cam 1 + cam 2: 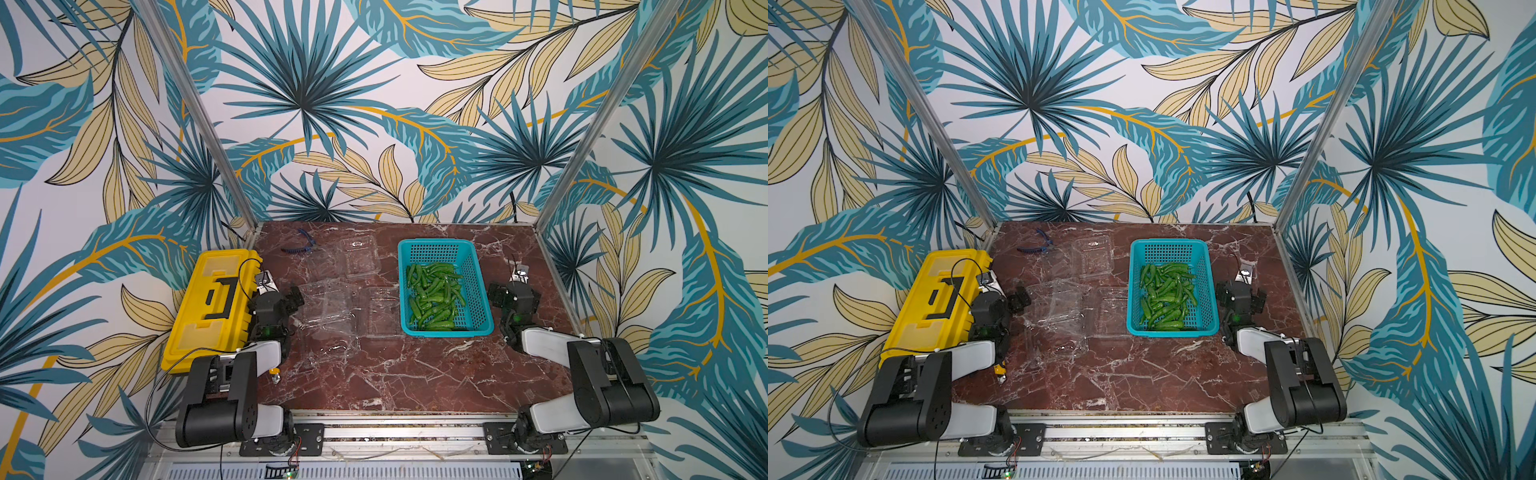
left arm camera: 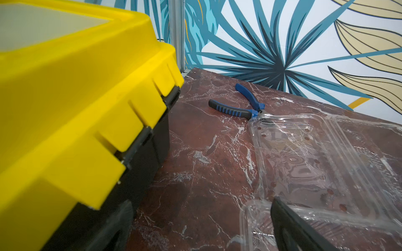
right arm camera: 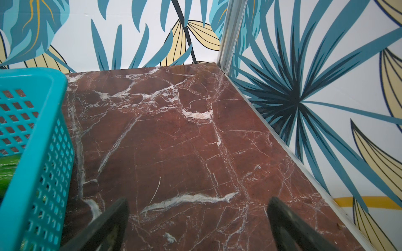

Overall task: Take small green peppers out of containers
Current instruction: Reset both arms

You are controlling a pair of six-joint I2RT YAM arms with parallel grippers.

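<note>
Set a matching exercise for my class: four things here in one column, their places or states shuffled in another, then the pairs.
1 small green peppers
2 yellow toolbox
3 pliers
4 clear containers

A empty, between toolbox and teal basket
B shut, beside the left arm
C piled in the teal basket
D in the table's far left corner

Pairs: 1-C, 2-B, 3-D, 4-A.
</note>
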